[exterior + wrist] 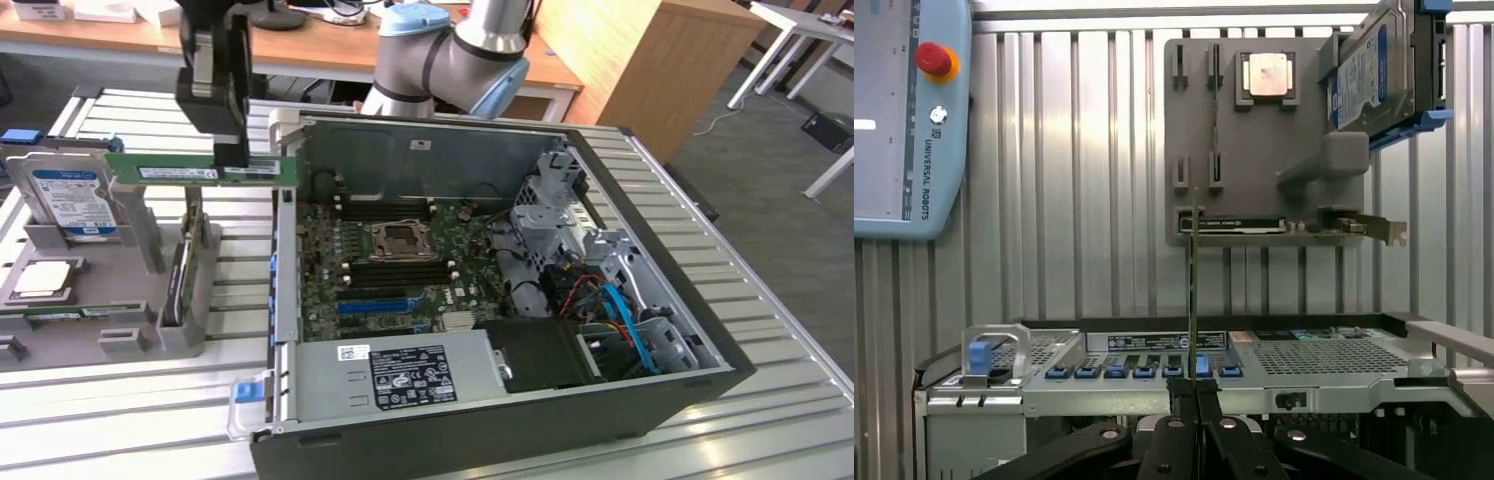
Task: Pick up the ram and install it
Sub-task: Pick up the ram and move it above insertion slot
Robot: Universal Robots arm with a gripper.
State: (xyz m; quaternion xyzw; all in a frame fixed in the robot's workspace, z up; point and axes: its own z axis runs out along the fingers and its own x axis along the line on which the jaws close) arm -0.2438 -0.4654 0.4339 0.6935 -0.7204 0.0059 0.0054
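Note:
The ram (160,171) is a thin green stick held level in the air, with my gripper (230,152) shut on it near one end. It hangs above the grey fixture plate (127,300), just outside the wall of the open computer case (641,290) on the exterior view's left. In the wrist view the ram (1194,290) shows edge-on as a thin line rising from between my closed fingertips (1206,410). The motherboard (461,250) lies inside the case, with dark memory slots (400,272) beside the processor socket (398,240).
On the fixture plate stand a blue-labelled hard drive (67,200), a square silver processor chip (40,280) and an upright card (178,270). A long blue slot (374,305), a power supply (400,375) and cables (601,300) sit inside the case. A teach pendant (904,110) lies on the slatted table.

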